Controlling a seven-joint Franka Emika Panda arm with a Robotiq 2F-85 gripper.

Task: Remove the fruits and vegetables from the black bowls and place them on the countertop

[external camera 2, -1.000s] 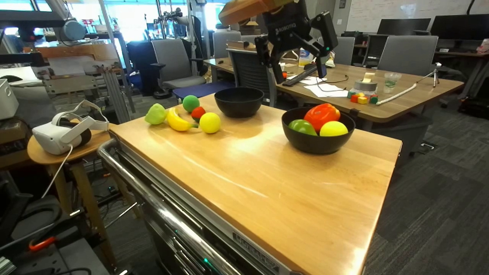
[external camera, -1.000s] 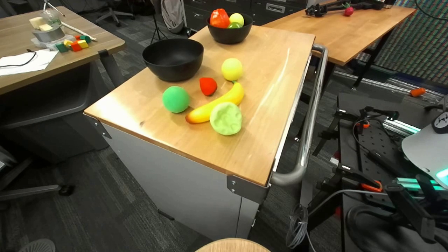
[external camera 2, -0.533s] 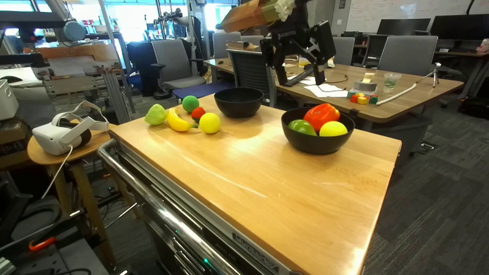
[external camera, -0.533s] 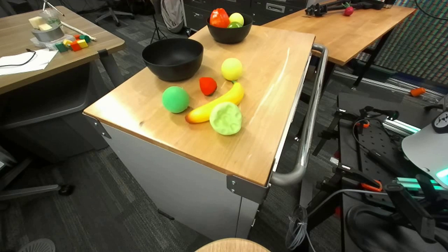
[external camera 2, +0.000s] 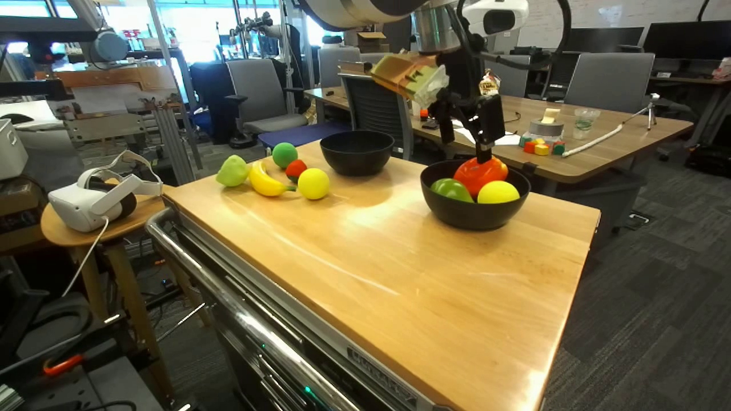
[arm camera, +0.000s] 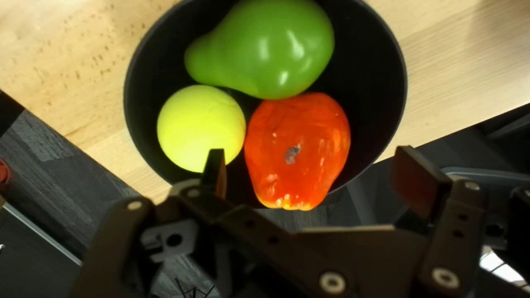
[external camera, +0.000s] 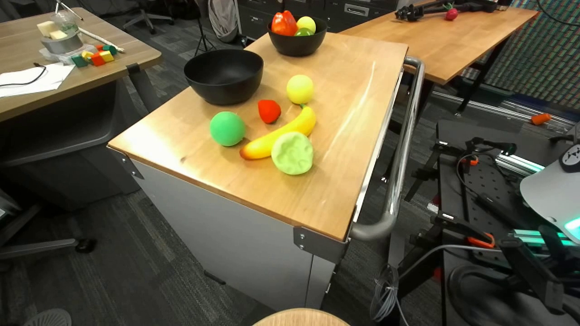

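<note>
Nearest in the wrist view, the gripper (arm camera: 310,165) stood wide-jawed, holding nothing. Beyond, a red bell pepper (arm camera: 298,140), yellow ball (arm camera: 200,124) and green pear (arm camera: 269,49), its taper clear only there, lay in a black bowl (arm camera: 368,78). Both exterior views added a banana (external camera 2: 265,181) on the countertop (external camera 2: 365,245).

Gripper (external camera 2: 465,147) hangs wide-jawed above loaded bowl (external camera 2: 471,217) | inside, red pepper (external camera 2: 481,174) twelve o'clock | green fruit (external camera 2: 451,189) nine | yellow ball (external camera 2: 498,193) three!

Blk bowl (arm camera: 368,91) pt. cut off @ top edge, wrist view.
</note>
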